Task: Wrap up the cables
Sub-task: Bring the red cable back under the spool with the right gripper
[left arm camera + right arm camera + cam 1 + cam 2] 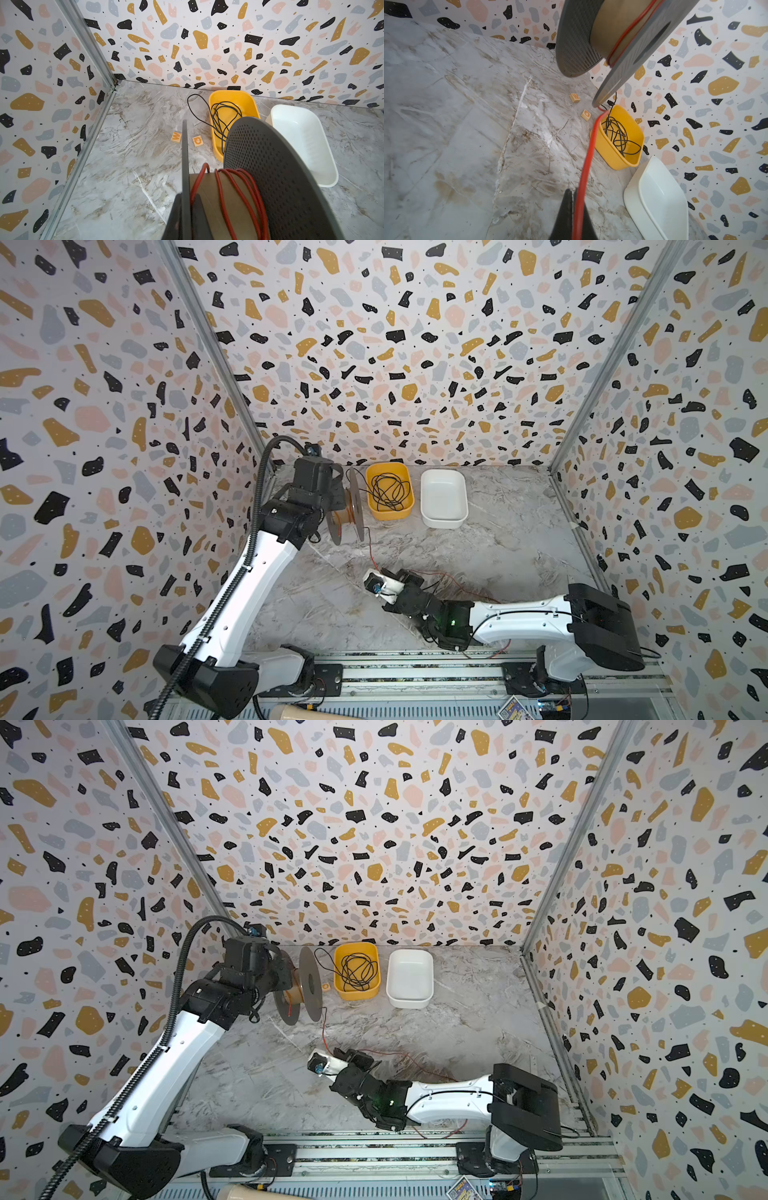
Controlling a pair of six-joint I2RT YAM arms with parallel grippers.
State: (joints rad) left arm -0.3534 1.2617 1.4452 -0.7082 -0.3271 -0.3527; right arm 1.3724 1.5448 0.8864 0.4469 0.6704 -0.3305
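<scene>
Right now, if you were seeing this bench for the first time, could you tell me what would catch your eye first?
The grey reel, held at the back left by the left gripper, stands out first, with a few turns of red wire on it. That wire runs forward to the right gripper, shut on it mid-table. Behind, a yellow tub holds tangled black wire beside a white tub.

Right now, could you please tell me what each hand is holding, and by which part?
The left hand clamps the spool by one flange's edge; the right hand pinches the red wire partway along its loose stretch.
</scene>
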